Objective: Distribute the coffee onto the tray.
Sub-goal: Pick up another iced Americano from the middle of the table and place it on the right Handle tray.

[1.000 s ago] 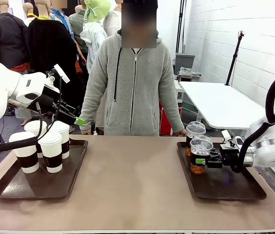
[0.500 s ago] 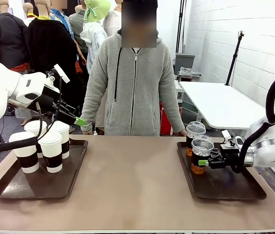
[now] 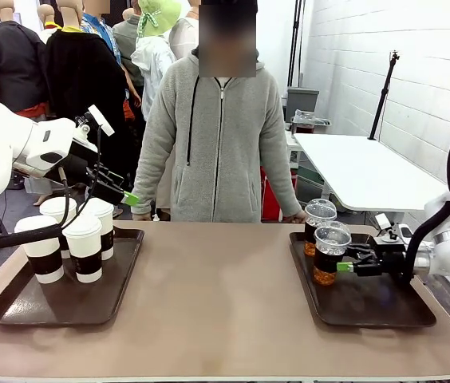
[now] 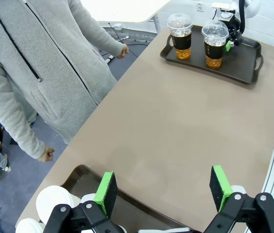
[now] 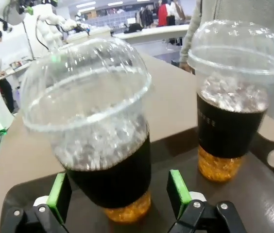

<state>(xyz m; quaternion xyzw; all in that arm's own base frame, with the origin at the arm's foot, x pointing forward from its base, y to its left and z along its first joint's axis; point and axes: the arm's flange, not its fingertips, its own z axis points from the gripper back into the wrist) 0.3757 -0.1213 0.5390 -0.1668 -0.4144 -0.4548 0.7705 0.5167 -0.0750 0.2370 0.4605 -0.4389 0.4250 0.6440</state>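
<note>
Two clear dome-lidded cups of amber coffee stand on the right brown tray (image 3: 384, 309): the near cup (image 3: 329, 254) (image 5: 93, 126) and the far cup (image 3: 318, 222) (image 5: 234, 97). My right gripper (image 3: 343, 265) (image 5: 118, 194) is open, low over the tray, its green pads (image 5: 178, 191) just right of the near cup and not gripping it. Several white lidded cups with black sleeves (image 3: 85, 247) (image 4: 54, 199) stand on the left tray (image 3: 17, 307). My left gripper (image 3: 129, 197) (image 4: 163, 189) hangs open above that tray, holding nothing.
A person in a grey hoodie stands at the table's far edge, one hand (image 3: 297, 217) beside the right tray's far corner. The brown tabletop (image 3: 217, 295) stretches between the trays. A white table (image 3: 361, 171) stands behind on the right.
My right gripper opened, let go of the near dome-lidded cup and drew back to the right. The cup stays upright on the tray. The left arm has not moved.
</note>
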